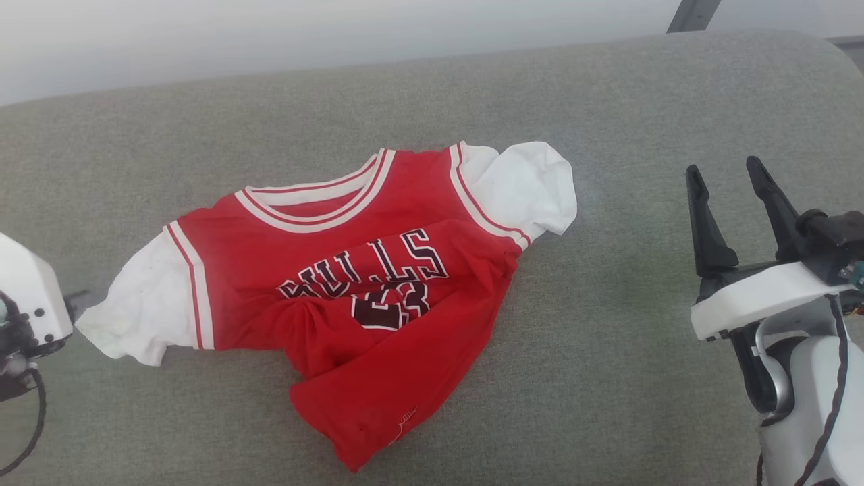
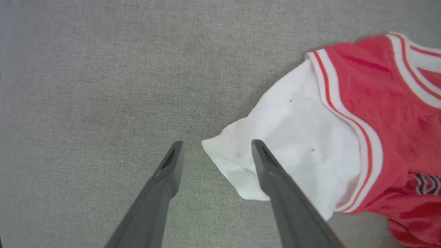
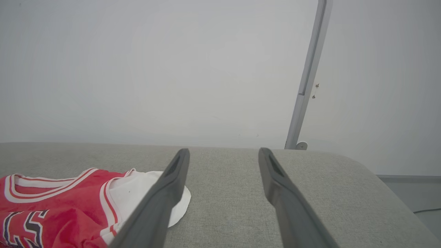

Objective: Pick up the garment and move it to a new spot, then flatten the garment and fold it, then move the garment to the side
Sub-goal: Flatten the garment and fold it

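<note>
The garment point(image 1: 351, 270) is a red jersey with white sleeves. It lies crumpled on the grey cloth surface, collar toward the back, and its lower body is bunched and creased across the dark lettering. In the left wrist view my left gripper point(image 2: 217, 143) is open just above the surface. The tip of the garment's white sleeve point(image 2: 293, 137) lies loose between its fingers. My left wrist housing point(image 1: 27, 297) sits at the left edge beside that sleeve. My right gripper point(image 1: 721, 165) hovers open and empty to the right of the garment point(image 3: 51, 206), well apart from it, and its fingers point(image 3: 162, 196) hold nothing.
The grey padded surface point(image 1: 607, 337) stretches wide around the shirt, with bare room to its right and front. Its rounded far-right corner point(image 3: 361, 172) drops to the floor. A pale wall stands behind, with a slim metal post point(image 3: 306, 86) at the back right.
</note>
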You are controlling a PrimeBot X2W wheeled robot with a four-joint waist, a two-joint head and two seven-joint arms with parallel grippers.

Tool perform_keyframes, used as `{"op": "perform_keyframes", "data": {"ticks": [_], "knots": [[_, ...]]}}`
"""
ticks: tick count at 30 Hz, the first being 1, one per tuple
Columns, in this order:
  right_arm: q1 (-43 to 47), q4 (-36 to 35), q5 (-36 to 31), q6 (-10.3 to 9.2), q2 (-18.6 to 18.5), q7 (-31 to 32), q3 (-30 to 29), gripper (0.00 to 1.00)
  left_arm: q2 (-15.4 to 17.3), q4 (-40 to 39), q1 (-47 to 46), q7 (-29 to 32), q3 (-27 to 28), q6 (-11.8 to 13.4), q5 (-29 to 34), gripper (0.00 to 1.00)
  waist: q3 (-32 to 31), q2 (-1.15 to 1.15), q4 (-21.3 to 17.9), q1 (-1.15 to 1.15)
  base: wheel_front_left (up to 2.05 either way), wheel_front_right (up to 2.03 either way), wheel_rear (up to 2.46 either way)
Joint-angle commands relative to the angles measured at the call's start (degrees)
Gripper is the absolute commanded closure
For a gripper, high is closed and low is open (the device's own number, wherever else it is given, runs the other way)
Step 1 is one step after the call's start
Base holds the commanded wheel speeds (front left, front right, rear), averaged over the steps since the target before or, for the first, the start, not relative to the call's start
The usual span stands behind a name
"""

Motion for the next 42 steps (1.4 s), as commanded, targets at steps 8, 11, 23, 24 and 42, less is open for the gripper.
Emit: {"op": "perform_keyframes", "data": {"ticks": [8,11,23,24,42], "knots": [[-1.0,-1.5,0.1,0.01,-0.5,0.7,0.3,0.00,-0.8,1.9,-3.2,3.8,-3.0,0.6,2.1,0.00,2.3,0.00,-0.6,0.00,0.00,0.00,0.00],[-1.1,-1.9,0.1,0.01,-0.7,0.9,0.2,0.00,-1.4,3.3,-3.7,4.8,-3.6,0.9,2.1,0.00,3.3,0.00,-0.9,0.00,0.00,0.00,0.00],[-2.7,-2.5,1.3,0.02,-1.7,3.9,2.0,0.00,-5.3,10.3,-4.4,6.3,-5.0,-1.0,0.5,1.00,6.1,0.00,-0.7,0.00,0.00,0.00,0.00],[-3.2,-2.1,1.9,0.01,-2.1,4.8,2.6,0.00,-5.6,10.6,-4.5,6.3,-5.2,-1.3,0.5,1.00,6.1,0.00,-0.5,0.00,0.00,0.00,0.00],[-20.8,14.2,12.6,0.01,-11.8,25.8,16.5,0.00,-13.3,12.8,-11.3,3.7,-9.1,-5.3,3.3,1.00,8.0,0.00,7.9,0.00,0.00,0.00,0.00]]}}
